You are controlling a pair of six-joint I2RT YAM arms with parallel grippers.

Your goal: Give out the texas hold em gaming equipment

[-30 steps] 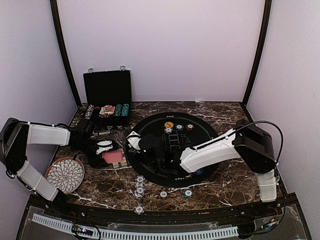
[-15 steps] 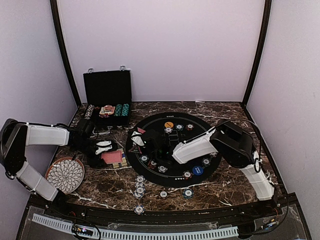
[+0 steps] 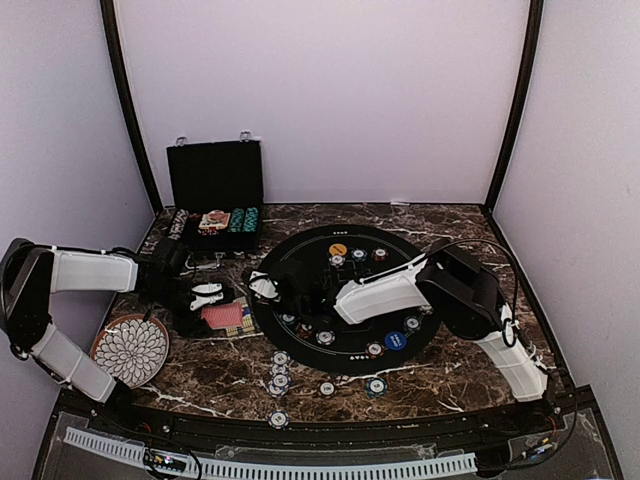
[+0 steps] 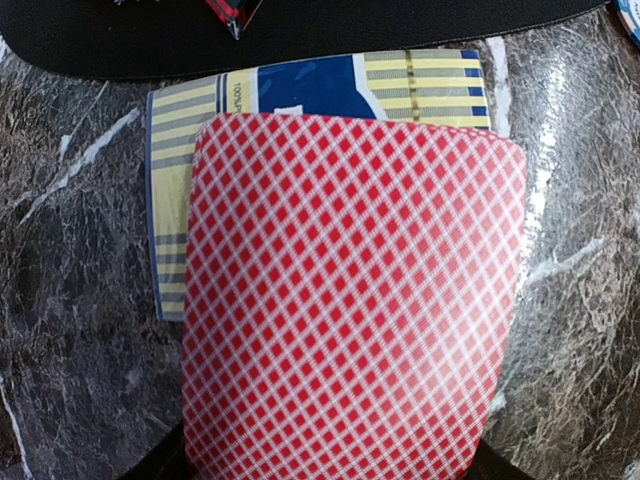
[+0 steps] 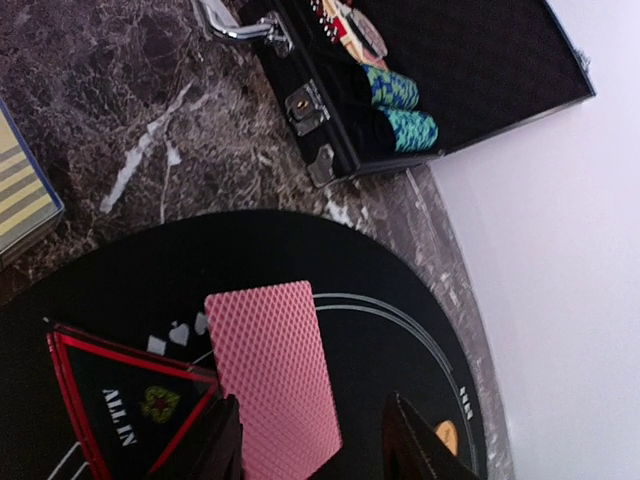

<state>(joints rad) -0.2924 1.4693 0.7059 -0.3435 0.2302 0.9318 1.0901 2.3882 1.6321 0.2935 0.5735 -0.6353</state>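
Observation:
My left gripper (image 3: 205, 297) is shut on a stack of red-backed playing cards (image 4: 350, 300), held just above a blue and yellow striped card box (image 4: 320, 85) beside the round black mat (image 3: 400, 250). At the mat's left side my right gripper (image 3: 268, 285) is open. A single red-backed card (image 5: 270, 370) lies on the mat between its fingers, close to the left finger. The red-edged black triangle marker (image 5: 120, 400) sits right beside that card. On the mat lie several poker chips (image 3: 358, 254), an orange button (image 3: 338, 248) and a blue button (image 3: 396, 340).
The open black case (image 3: 215, 190) with chip stacks stands at the back left. A flower-patterned plate (image 3: 130, 350) lies at the front left. More chips (image 3: 280, 358) lie on the marble in front of the mat. Walls close in on both sides.
My right arm has shifted a little, and its gripper is still over the left side of the mat. The left arm has not moved.

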